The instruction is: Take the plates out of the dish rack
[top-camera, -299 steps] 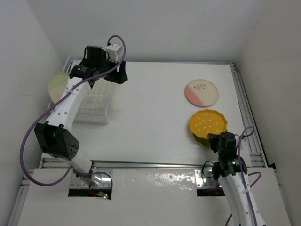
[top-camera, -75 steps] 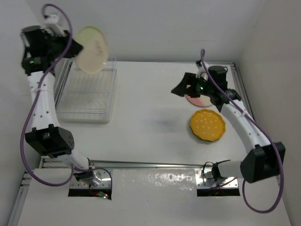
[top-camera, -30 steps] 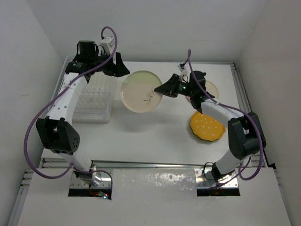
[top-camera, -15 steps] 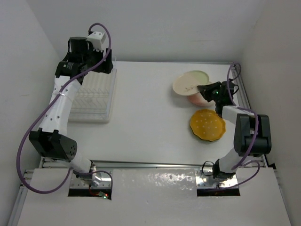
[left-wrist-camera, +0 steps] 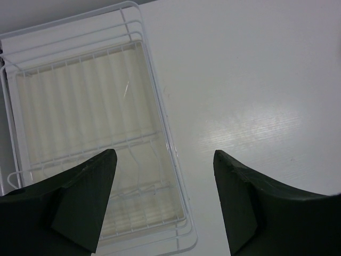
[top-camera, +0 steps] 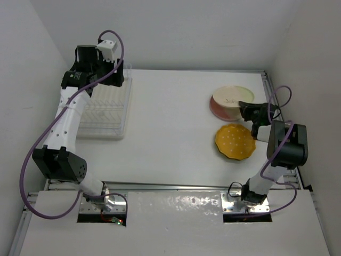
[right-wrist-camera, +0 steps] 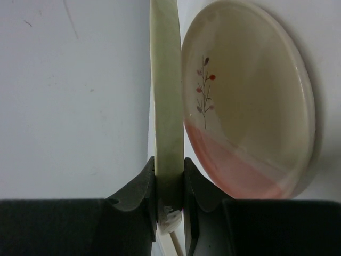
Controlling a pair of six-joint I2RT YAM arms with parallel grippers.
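Right gripper (right-wrist-camera: 169, 173) is clamped on the rim of the cream plate (right-wrist-camera: 167, 90). The wrist view shows that plate edge-on, so its face is hidden there. From above, it lies over the white-and-pink plate (top-camera: 219, 113) at the far right of the table (top-camera: 170, 122). Whether the 2 touch cannot be told. Only a pink crescent of the lower plate shows from above, and the right gripper's fingers are too small to read in that view.

Left gripper (left-wrist-camera: 164, 160) hangs with its 2 fingers (left-wrist-camera: 85, 202) spread wide apart above the dish rack (left-wrist-camera: 80, 117). The frame cuts off the rack's left edge. The orange plate (top-camera: 235, 141) sits flat on the table, just nearer than the stacked pair.

Against 0.5 s ago, the cream plate has come down from a tilt and shifted right, over the pink one. 10 s ago it stood by the rack's left rim, and the right arm was folded near its base.

Table is white, boxed by plain white walls (top-camera: 186, 32), with a metal rail (top-camera: 274, 106) along its right side.
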